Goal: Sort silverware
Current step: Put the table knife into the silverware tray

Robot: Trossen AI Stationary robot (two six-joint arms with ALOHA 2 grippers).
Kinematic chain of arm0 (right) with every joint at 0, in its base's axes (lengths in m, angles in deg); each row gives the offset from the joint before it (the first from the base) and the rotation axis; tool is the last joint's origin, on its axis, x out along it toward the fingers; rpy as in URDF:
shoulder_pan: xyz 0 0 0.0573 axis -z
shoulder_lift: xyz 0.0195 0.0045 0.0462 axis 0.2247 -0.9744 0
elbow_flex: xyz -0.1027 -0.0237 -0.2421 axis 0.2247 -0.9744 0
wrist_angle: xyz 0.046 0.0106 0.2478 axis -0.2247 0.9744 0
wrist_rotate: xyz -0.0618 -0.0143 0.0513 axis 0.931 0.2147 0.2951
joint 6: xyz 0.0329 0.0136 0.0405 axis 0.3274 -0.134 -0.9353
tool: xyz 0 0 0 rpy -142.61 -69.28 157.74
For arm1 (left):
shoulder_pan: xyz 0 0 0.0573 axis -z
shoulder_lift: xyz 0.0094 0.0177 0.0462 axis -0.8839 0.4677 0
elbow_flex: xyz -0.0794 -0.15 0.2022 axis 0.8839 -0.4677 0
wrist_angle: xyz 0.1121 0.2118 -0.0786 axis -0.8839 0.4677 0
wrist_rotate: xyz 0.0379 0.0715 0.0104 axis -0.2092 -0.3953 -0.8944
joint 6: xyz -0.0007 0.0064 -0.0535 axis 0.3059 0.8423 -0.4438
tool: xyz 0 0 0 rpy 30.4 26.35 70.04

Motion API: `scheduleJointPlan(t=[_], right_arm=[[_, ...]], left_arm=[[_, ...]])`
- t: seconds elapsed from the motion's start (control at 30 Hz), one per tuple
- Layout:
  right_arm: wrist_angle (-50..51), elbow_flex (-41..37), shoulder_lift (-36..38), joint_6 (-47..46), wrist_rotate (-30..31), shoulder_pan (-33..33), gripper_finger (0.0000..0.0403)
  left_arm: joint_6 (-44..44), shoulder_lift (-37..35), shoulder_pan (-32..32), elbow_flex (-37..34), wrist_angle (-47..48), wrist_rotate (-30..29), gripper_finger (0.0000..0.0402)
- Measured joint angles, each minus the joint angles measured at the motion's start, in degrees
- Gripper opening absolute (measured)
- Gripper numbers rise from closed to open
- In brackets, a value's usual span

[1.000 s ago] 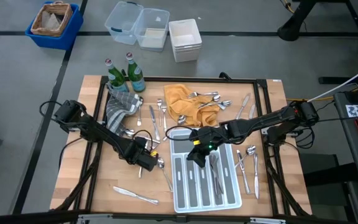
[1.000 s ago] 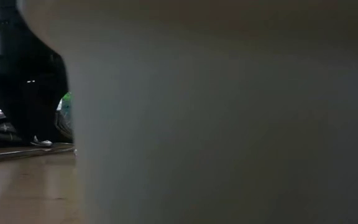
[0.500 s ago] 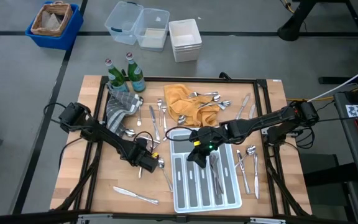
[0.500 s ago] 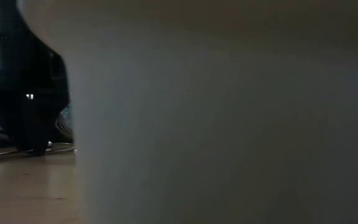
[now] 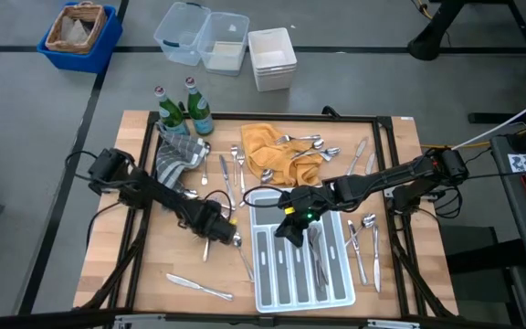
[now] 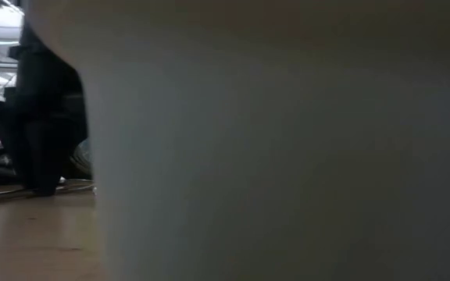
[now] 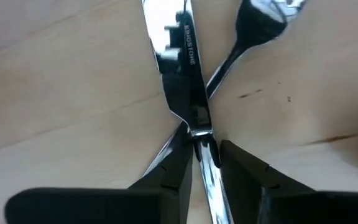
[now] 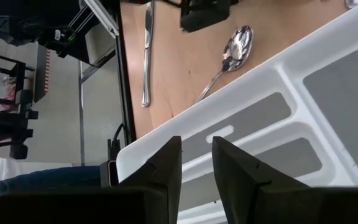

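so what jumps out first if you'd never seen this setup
The white tray lies at the table's front centre, with the right tool hanging over its upper left corner, fingers a little apart and holding nothing. Beside it the left tool is low on the wood, open astride a table knife that crosses a spoon. Behind them, more silverware lies loose on a yellow cloth near two green bottles.

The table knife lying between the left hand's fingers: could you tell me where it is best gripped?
Grip the table knife at its narrow neck, where blade meets handle, coming straight down from above. It lies flat on the wood, and the left hand already straddles that slim part, fingers on either side.
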Motion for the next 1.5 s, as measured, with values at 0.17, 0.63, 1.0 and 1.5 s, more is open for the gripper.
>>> scheduleJointPlan(t=[0.17,0.63,1.0,1.5], right_arm=[[-0.01,0.00,0.00,0.00,-0.90,0.00,0.0092],[0.06,0.00,5.20,1.62,-0.64,0.00,0.0092],[1.20,0.00,9.18,4.29,-0.40,-0.01,0.0092],[9.84,0.00,11.30,6.12,2.25,0.00,0.0092]], left_arm=[[3.33,0.04,-2.45,-0.07,0.04,1.45,0.0026],[1.82,-1.28,-2.30,-0.35,-0.02,0.18,0.0019],[1.34,-4.32,-2.32,-0.35,-0.28,0.61,0.0022],[0.05,-9.83,-1.44,-0.11,-5.37,1.04,0.0027]])
